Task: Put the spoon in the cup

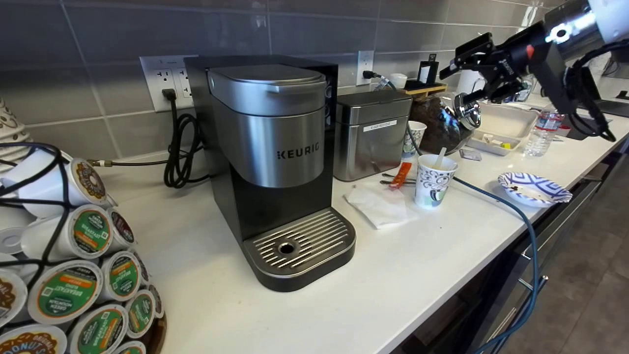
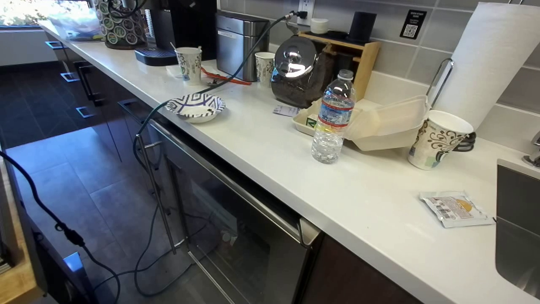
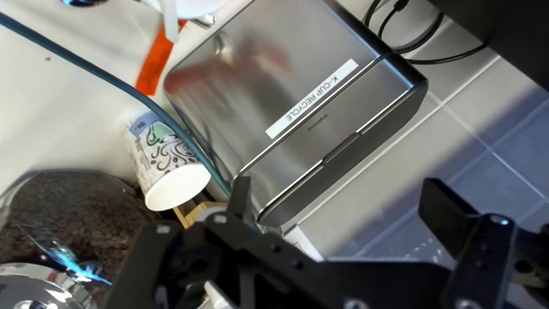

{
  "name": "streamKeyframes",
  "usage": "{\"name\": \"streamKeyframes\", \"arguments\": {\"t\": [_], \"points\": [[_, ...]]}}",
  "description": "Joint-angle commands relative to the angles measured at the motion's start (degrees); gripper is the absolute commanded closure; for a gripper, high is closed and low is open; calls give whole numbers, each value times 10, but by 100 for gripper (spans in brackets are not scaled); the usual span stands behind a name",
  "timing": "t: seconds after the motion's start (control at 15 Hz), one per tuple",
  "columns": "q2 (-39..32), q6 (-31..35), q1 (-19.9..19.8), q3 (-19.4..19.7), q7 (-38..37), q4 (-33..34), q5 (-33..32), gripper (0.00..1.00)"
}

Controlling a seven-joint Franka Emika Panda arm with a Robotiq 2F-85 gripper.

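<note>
The coffee machine (image 1: 275, 147) stands near left in an exterior view, a napkin (image 1: 377, 205) to its right. Just past the napkin is the cup (image 1: 432, 186), upright, with a pale handle (image 1: 440, 158) leaning out; I take it for the spoon (image 3: 170, 23), though its lower end is hidden. Metal utensils (image 1: 386, 183) lie just beyond, by a red packet (image 1: 402, 174). Farther off come the bin (image 1: 371, 142), left, and a 2nd cup (image 3: 163, 165), in which the wrist view shows no handle. Farthest, the gripper (image 1: 456, 84) hangs raised over the counter (image 1: 363, 285), its 2 fingers (image 3: 241, 195) wide with nothing between.

So the placing looks done, leaving only withdrawal. The next move calls for lifting away without brushing either cup; should a metal utensil be the spoon meant, a grasp comes first instead.
</note>
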State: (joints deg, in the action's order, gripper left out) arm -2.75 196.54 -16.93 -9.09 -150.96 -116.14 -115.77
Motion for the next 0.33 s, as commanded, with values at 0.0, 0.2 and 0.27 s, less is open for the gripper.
{"name": "streamKeyframes", "arguments": {"t": [0.0,0.2,0.27], "points": [[14,74,-12,35,-45,-37,-13,0],[4,84,-13,41,-32,-27,-13,0],[4,94,-14,44,-43,-28,-20,0]]}}
